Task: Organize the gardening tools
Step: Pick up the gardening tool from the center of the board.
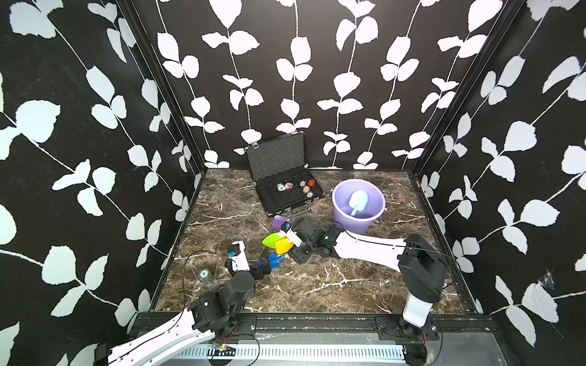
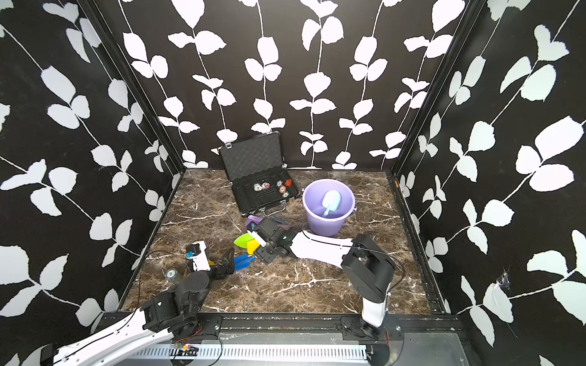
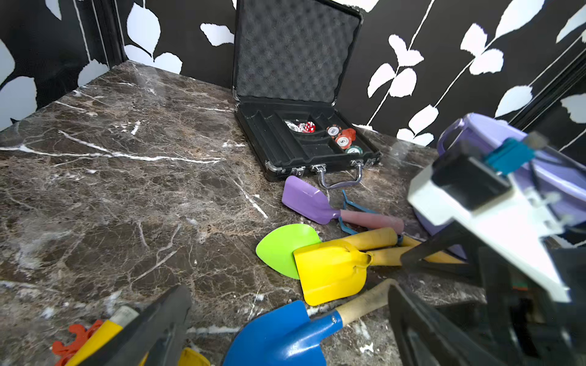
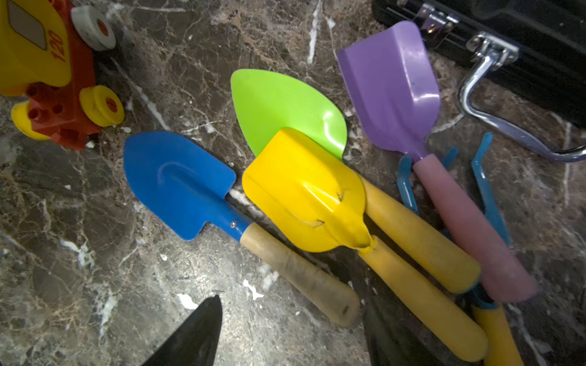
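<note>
**Crowded pile, two arms close: snag risk**

My right gripper (image 4: 291, 307) is open and holds nothing. It sits low over the table (image 4: 95, 253), and the wooden handle of the blue spade (image 4: 177, 183) ends between its fingers, nearer one side. The left gripper (image 3: 290, 294) is wide open and empty, low by the blue blade, with the toy car (image 4: 47, 63) just beside it. One pale-blue scoop (image 1: 359, 201) is in the purple bucket (image 1: 348, 221). The other tools lie in a tight fan in front of the black case (image 3: 276, 164), to the front left of the bucket.

Risks, my read:
- **Double pinch:** the yellow scoop (image 4: 304, 190) handle runs just beside the blue one. An off-centre close could pinch both or flick one away.
- **Pile shift:** the yellow head overlaps the green spade (image 4: 279, 107), and the purple scoop (image 4: 390, 88) rests across the blue claw rake (image 4: 485, 187). Any drag moves the pile.
- **Arm clash:** both wrists are near the same tool. If both go in, they hit each other.
- **Bucket tip:** in both top views the right forearm passes just beside the bucket. A quick swing could tip it.
</note>
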